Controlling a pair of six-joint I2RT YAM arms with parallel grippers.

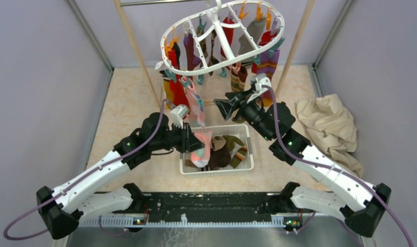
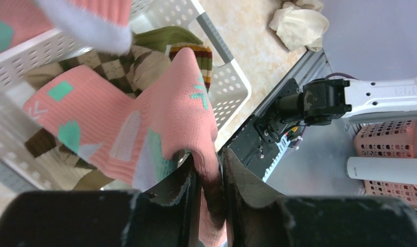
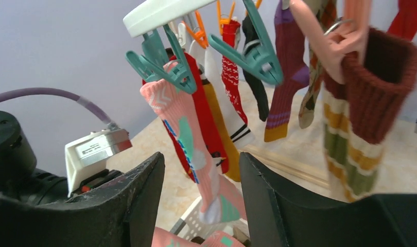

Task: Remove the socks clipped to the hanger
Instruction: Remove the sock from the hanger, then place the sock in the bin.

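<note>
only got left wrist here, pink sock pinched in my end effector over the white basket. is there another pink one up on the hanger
Observer: Yes. Apart from the held pink sock in the left end effector, a clipped pink sock hangs from a teal clip on the hanger.
Operator: where's the right end effector
Observer: The right end effector is raised facing that clipped sock, jaws apart, gripping nothing.
Operator: many others up there
Observer: Many, all round the rim, among them a purple sock and a striped sock with a dark red cuff.
</note>
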